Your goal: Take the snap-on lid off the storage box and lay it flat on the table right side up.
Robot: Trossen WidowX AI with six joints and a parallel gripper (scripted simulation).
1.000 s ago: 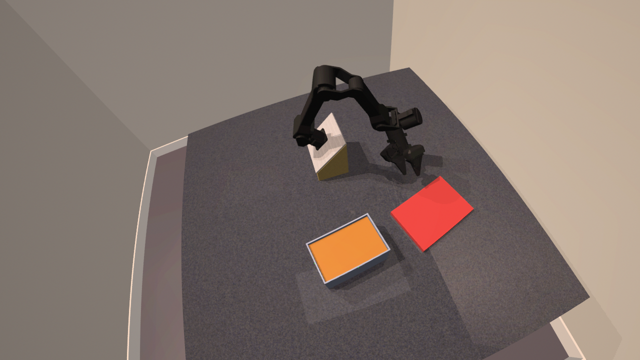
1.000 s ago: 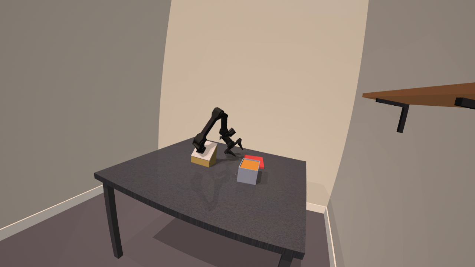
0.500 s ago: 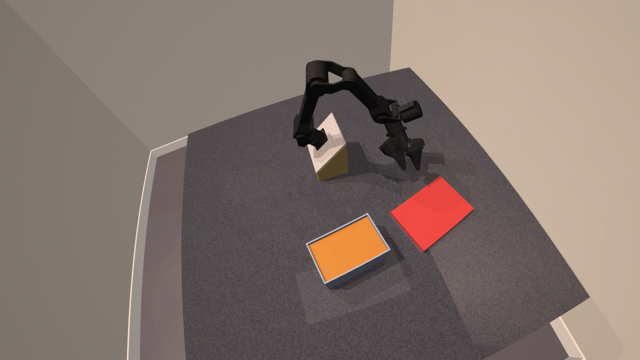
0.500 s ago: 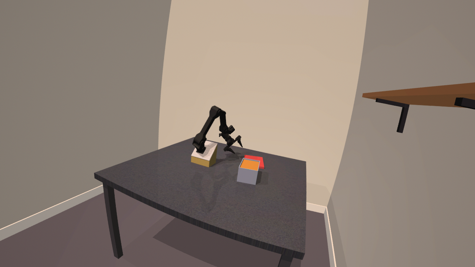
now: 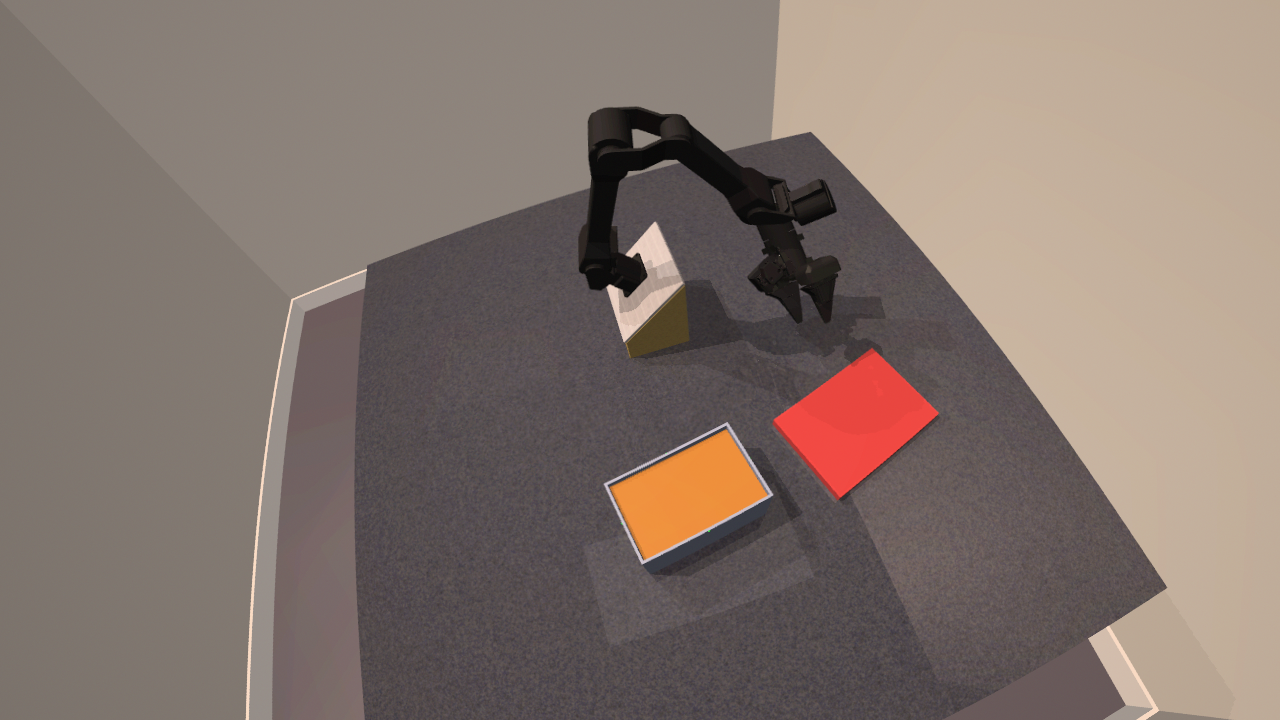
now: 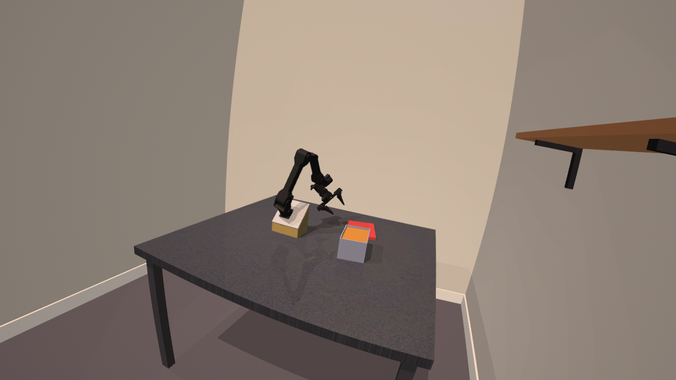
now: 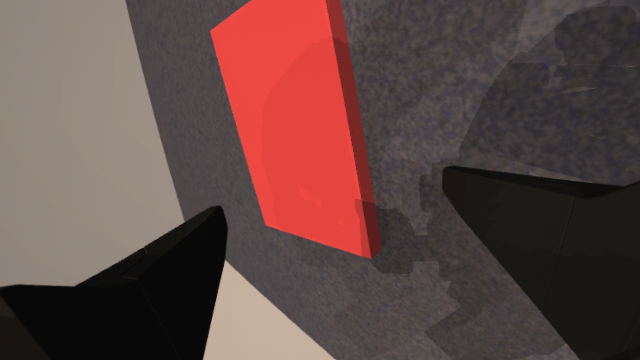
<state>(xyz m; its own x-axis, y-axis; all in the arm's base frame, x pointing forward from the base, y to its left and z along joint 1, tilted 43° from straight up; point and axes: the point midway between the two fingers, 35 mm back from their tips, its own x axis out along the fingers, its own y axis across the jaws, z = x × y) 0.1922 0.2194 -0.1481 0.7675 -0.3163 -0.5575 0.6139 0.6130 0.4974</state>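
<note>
The red lid [image 5: 854,425] [image 6: 371,228] [image 7: 300,125] lies flat on the table, with its smooth face up. The storage box [image 5: 716,537] [image 6: 352,250] stands upright beside it, without a lid, and its orange inside shows. The box and the lid are apart in the top view. My gripper [image 5: 812,320] [image 6: 338,209] [image 7: 337,197] is open and empty. It hangs above the table on the arm's side of the lid, clear of the lid. In the wrist view the lid shows beyond the two fingertips, and its far end is cut off.
The arm's base sits on a wedge-shaped block [image 5: 664,326] [image 6: 284,229] with a pale sloping top. The dark table [image 5: 465,537] [image 6: 226,269] has an edge to the right of the lid in the top view. A brown shelf [image 6: 604,134] is on the wall at the right.
</note>
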